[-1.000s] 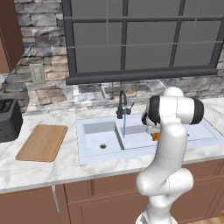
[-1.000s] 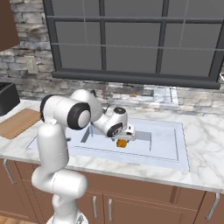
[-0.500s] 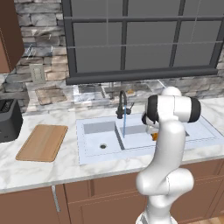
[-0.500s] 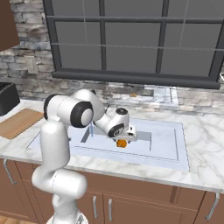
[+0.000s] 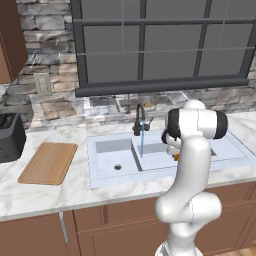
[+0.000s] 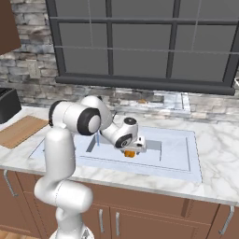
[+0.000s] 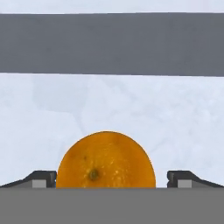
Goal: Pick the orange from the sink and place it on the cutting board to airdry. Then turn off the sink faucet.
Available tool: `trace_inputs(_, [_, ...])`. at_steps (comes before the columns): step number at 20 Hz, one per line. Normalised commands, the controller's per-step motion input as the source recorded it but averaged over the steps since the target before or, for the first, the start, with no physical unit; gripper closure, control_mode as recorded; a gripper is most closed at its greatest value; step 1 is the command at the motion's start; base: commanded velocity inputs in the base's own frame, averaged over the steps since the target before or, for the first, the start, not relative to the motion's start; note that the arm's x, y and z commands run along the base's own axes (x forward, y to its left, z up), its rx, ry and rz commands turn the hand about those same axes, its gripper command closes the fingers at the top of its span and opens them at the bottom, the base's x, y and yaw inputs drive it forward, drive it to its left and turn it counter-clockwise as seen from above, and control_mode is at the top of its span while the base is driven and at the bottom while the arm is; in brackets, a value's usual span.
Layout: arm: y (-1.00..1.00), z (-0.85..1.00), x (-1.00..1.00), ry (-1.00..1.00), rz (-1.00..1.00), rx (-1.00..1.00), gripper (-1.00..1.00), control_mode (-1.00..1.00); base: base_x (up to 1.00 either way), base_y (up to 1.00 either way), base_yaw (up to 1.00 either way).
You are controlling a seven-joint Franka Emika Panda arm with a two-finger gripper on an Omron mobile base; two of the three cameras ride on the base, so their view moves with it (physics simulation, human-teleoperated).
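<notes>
You had the gripper down in the right basin of the sink, straddling the orange. In the hand view the jaws stood open – one fingertip on each side of the fruit, a small gap showing on the right, the left tip just beside the peel; I couldn't tell if it touched. Nothing was gripped.

From the right base camera the orange sat right under the hand, low in the basin. From the left base camera just a sliver of orange showed beside the arm.

The faucet was on – a thin blue stream fell from its spout into the sink.

The cutting board lay flat on the counter left of the sink, well apart from the fruit, with the toaster just beyond its far left corner.
</notes>
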Motion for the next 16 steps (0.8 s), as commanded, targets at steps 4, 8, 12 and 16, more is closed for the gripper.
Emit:
trace_inputs(4, [0.0,-0.16,0.0,0.04,-0.03,0.0,1.0,-1.0,0.0,0.0,0.0])
trace_inputs(8, [0.0,0.0,-0.12,0.0,-0.03,0.0,1.0,-1.0,0.0,0.0,0.0])
trace_inputs(12, [0.0,0.19,-0.08,0.0,0.0,0.0,1.0,-1.0,0.0,0.0,0.0])
trace_inputs(16, [-0.08,0.39,-0.05,-0.01,0.0,0.0,1.0,-1.0,0.0,0.0,0.0])
